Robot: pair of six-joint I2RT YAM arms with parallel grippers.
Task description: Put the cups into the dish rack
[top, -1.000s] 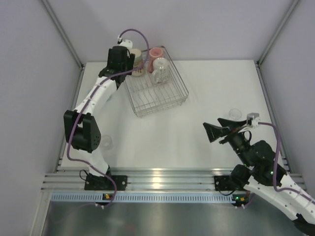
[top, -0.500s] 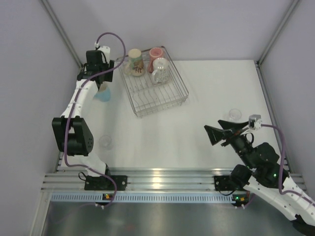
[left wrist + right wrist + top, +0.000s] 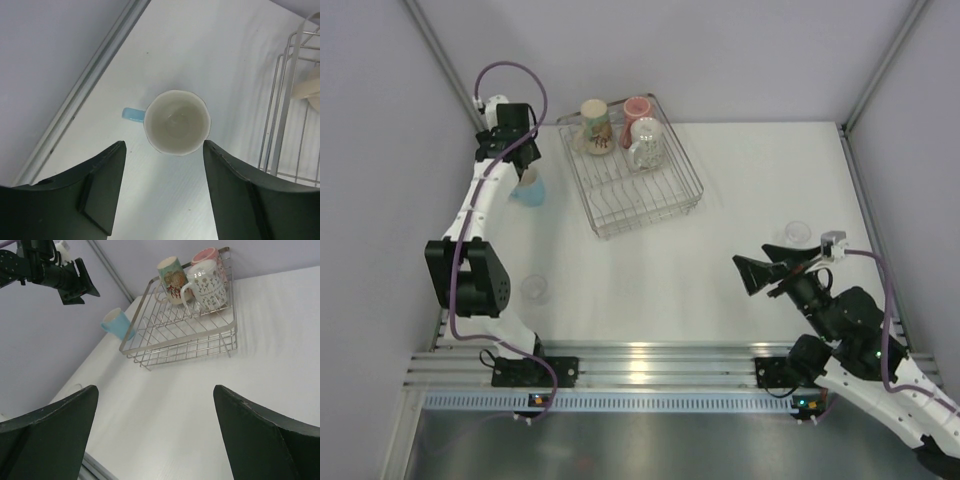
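Presently my left gripper (image 3: pixel 164 146) hung open over the blue cup (image 3: pixel 176 122) just left of the rack (image 3: pixel 698 190); my right gripper (image 3: pixel 155 390) stood wide, empty.

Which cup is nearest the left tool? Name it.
The light blue cup, upright on the table beside the dish rack, directly under the left tool; the mugs stand inside the rack.
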